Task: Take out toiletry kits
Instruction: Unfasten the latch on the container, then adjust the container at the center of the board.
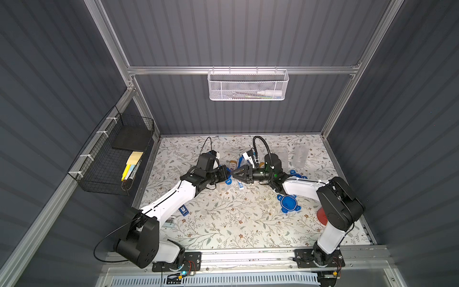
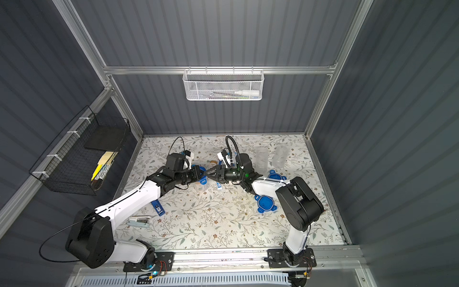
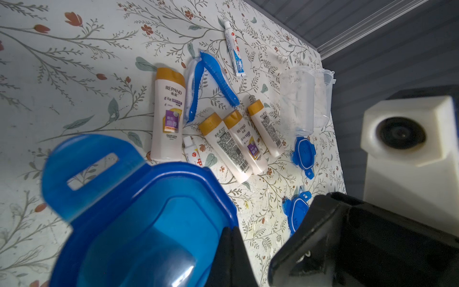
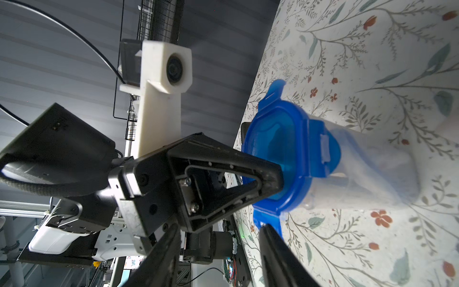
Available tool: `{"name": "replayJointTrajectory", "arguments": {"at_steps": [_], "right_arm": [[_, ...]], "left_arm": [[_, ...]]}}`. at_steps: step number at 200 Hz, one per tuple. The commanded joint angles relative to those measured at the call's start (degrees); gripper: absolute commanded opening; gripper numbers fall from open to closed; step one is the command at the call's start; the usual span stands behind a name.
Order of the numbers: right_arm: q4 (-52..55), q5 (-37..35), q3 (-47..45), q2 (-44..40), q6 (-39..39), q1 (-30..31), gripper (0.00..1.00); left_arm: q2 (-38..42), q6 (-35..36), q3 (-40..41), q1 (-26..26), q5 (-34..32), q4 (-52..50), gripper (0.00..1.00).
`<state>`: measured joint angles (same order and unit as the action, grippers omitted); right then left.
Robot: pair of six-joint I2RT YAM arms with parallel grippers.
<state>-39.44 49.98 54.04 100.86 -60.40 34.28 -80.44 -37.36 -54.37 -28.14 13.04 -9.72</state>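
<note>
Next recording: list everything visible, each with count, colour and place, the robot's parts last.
bottles: four, cream with tan caps, lying on the table
toothpaste tubes: two, white-blue, beside the bottles
toothbrushes: count unclear, blue, forming a V by the bottles
open jars: two, clear, back right
loose lids: two, blue, by the right arm
lidded jar: one, clear with blue lid, between the grippers
gadget: one, dark blue, beside the left arm
stapler: one, pale, front left
red thing: one, half hidden behind the right arm
mesh basket: one, white, rear rail
wire basket: one, black, left wall
left gripper: shut on the lidded jar's lid
right gripper: open, beside that lid
</note>
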Motion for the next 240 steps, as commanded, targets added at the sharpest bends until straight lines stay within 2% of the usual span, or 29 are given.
{"name": "replayJointTrajectory", "arguments": {"at_steps": [1,35,78,110,154,183,203,240], "right_arm": [[-1.2,0.7,0.4,0.5,0.5,0.2,0.54],[2.3,0.0,0.7,-0.1,2.4,0.2,0.52],[12.2,-2.4,1.7,-3.3,9.2,0.2,0.49],[17.1,-4.1,2.5,-5.0,12.6,0.2,0.49],[23.9,-5.8,4.7,-6.3,16.9,0.2,0.49],[30.8,-9.3,10.7,-5.7,20.6,0.1,0.5],[36.8,-12.7,17.3,-2.9,22.3,0.0,0.49],[39.4,-12.8,28.2,6.0,24.0,0.2,0.49]], "left_arm": [[-2.1,0.2,1.9,0.3,-3.8,-16.5,0.0],[-1.6,1.7,-3.8,0.3,-4.5,-18.9,0.0],[-0.2,4.2,-12.6,0.3,-5.2,-22.8,0.0],[1.3,4.8,-16.1,0.3,-5.3,-24.7,0.0],[4.5,7.5,-15.8,0.3,-3.4,-29.6,0.0],[7.0,9.2,-13.2,0.3,-4.4,-32.9,0.0],[7.4,9.4,-11.4,0.3,-4.8,-33.9,0.0],[7.5,10.1,-9.4,0.3,-1.9,-32.1,0.0]]}}
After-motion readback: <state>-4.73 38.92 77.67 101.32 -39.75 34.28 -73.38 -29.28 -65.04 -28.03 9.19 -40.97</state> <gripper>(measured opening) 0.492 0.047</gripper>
